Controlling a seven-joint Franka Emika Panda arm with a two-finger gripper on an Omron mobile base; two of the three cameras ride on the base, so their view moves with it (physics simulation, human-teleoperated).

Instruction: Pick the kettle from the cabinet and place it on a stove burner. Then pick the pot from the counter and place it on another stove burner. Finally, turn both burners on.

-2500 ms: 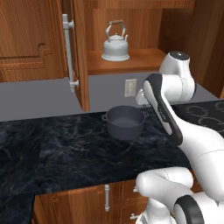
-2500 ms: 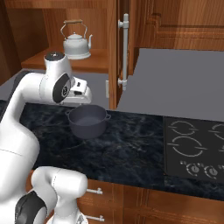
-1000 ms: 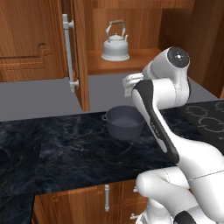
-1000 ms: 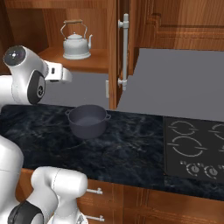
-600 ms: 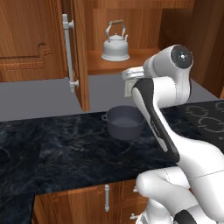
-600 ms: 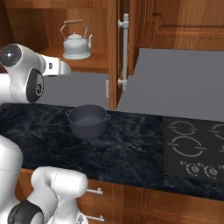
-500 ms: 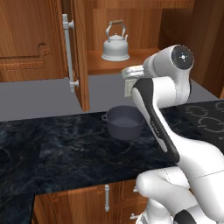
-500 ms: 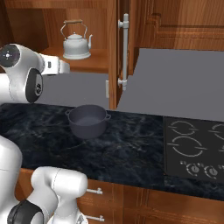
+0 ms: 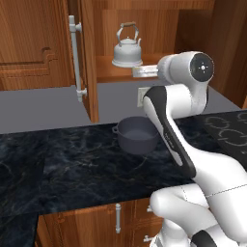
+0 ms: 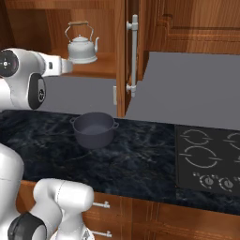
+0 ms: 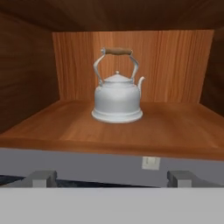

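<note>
Gripper (image 11: 109, 178): spread wide, holding nothing; raised in front of the open cabinet, level with its shelf edge, pointed straight at the kettle and well short of it.
Fingertips (image 11: 41, 178): two grey tips low in the hand view, set far apart, with the shelf edge just above them.
Kettle (image 11: 117, 99): upright on the cabinet shelf, near the middle, spout to the right in the hand view, wire handle standing up with its tan bar on top; touched by nothing.
Cabinet (image 9: 111, 72): door swung open, edge-on to the base views, long silver bar handle (image 9: 75, 60) on it; wooden shelf bare apart from the kettle.
Pot (image 9: 136, 135): on the table below the cabinet, upright, dark grey, nothing visible inside; clear of the arm and of the cooktop.
Table (image 9: 62, 164): black marble, running under the cabinet and across to the cooktop.
Cooktop (image 10: 208, 157): flat black glass set in the table at the right of the right base view, well apart from the pot; white burner rings bare, round knobs (image 10: 215, 182) along its near edge.
Wall outlet (image 11: 151, 162): small pale plate on the grey wall just under the shelf.
</note>
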